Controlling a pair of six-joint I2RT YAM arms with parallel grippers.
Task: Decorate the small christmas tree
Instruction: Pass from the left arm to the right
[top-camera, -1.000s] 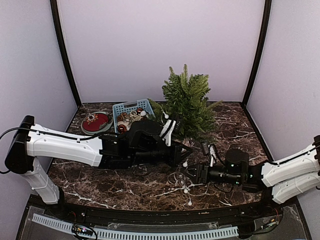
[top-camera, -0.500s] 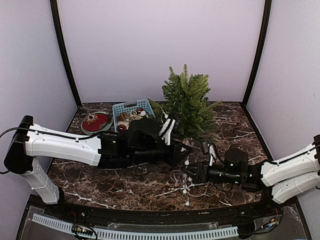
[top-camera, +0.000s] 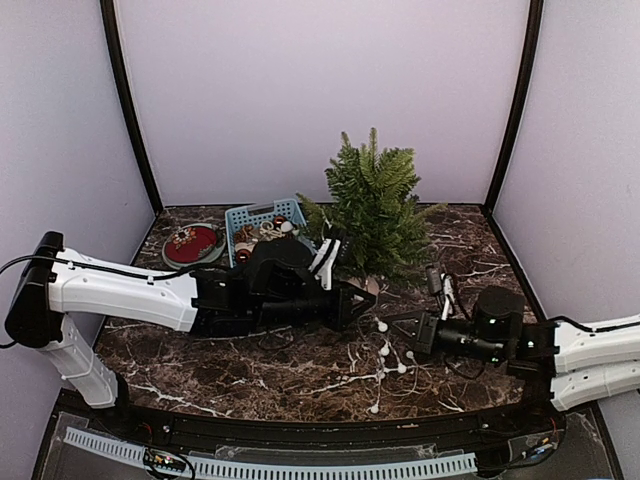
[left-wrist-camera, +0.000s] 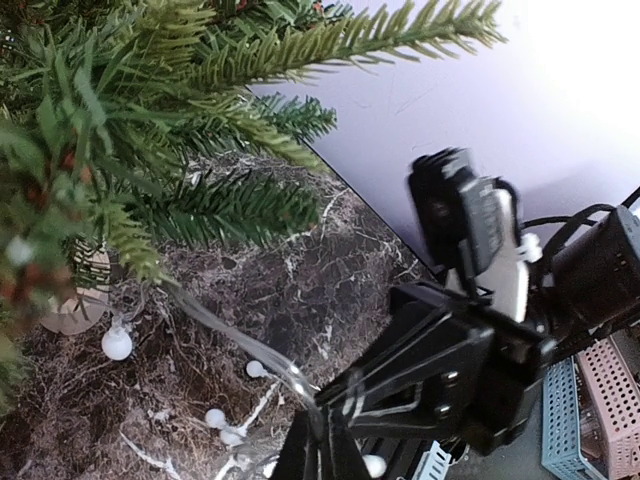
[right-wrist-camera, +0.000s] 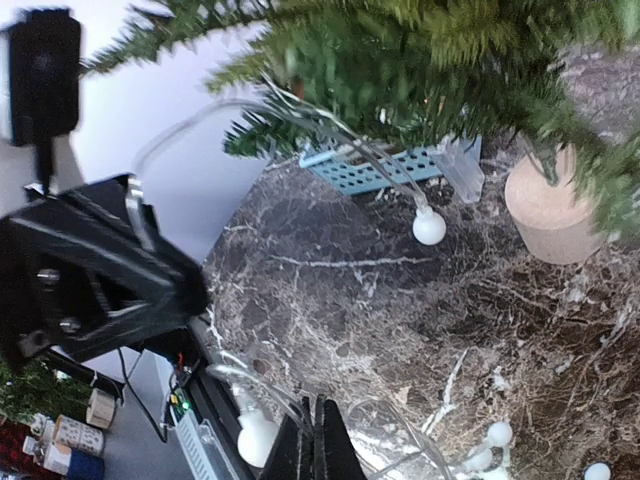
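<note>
Jaws together on light string (right-wrist-camera: 429, 226) (clear wire): left gripper (left-wrist-camera: 318, 428), right gripper (right-wrist-camera: 320, 425)

place: robot test booth | cues: plain lilac walls (top-camera: 320, 90), black frame posts (top-camera: 128, 110), marble tabletop (top-camera: 200, 360)

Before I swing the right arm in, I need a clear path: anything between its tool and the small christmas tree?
Only the light string: its wire and a bulb hang between the right tool and the small christmas tree.
</note>
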